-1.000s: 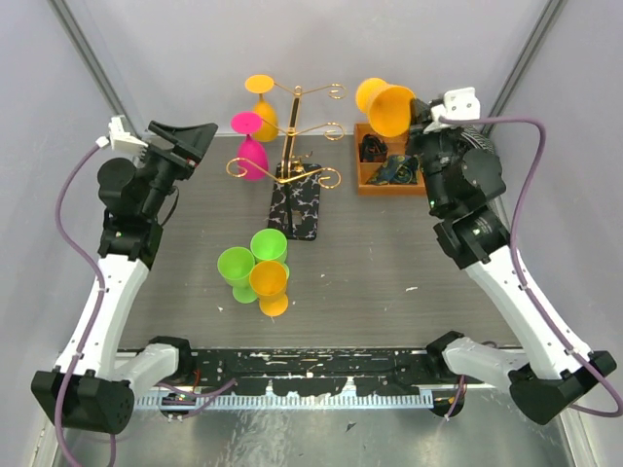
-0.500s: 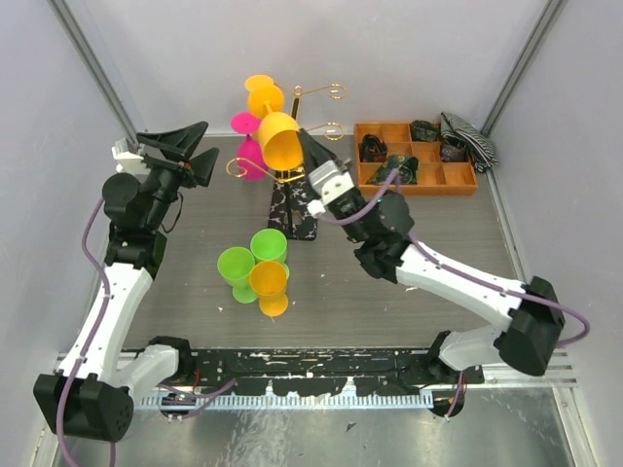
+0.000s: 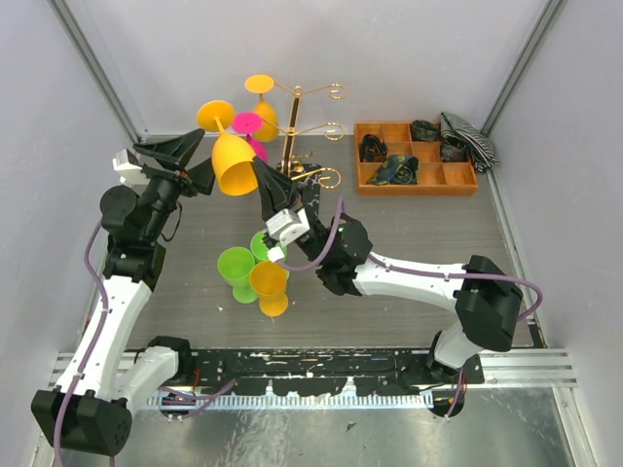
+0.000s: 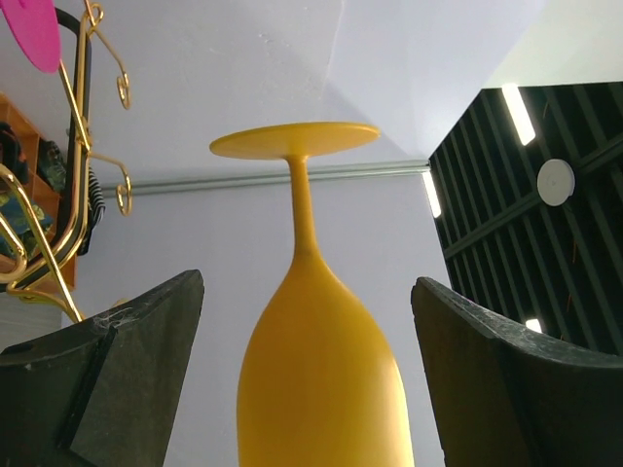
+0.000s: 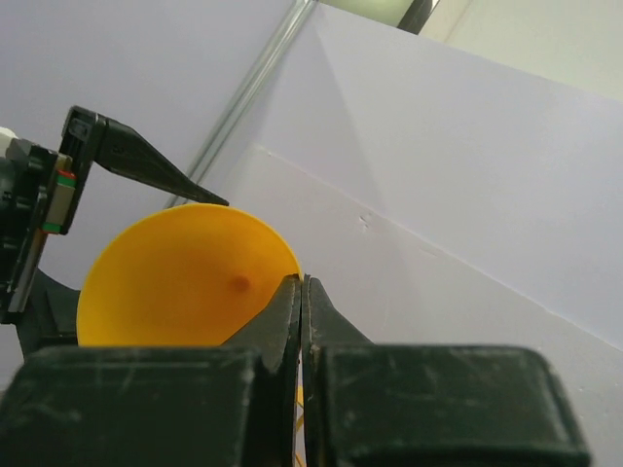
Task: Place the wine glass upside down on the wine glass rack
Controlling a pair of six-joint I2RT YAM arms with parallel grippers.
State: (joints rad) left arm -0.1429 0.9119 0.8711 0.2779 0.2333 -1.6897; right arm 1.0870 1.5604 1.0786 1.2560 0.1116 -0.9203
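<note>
Top: right tool (image 3: 259, 179) pinched shut on the wine glass (image 3: 232, 163) rim, foot up, between the wide-open left tool (image 3: 192, 161) fingers; wine glass rack (image 3: 289, 136) beyond the right tool.
Left wrist: bowl between fingers, untouched.
Right wrist: rim clamped.
Likely a handover; next, the left tool closes on the bowl.

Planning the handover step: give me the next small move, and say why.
Probably close the left end effector on the orange wine glass. Its fingers stand wide open on either side of the bowl in the left wrist view, while the right end effector pinches the rim shut, so the glass looks offered for a handover.
</note>
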